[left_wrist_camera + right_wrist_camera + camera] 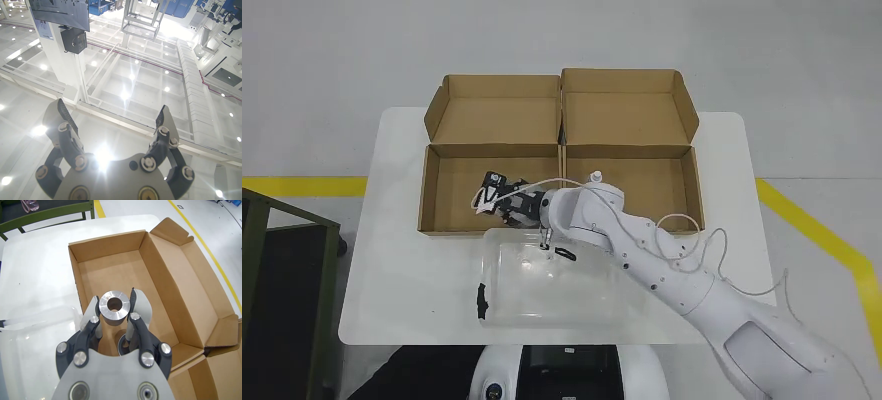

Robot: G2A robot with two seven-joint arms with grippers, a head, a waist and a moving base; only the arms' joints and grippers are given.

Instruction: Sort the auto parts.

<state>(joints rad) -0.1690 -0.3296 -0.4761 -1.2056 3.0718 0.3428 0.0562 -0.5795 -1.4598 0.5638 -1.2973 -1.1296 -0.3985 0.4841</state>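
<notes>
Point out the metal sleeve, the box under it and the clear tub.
sleeve (pixel 103 307): right wrist view, flat top face.
box (pixel 117 275): right wrist view, floor.
tub (pixel 552 295): top view, bare bottom.

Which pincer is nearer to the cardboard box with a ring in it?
Right. The right pincer, shut on a metal bushing, hangs over that cardboard box. The left pincer, open, points up at the ceiling, away from the table.
</notes>
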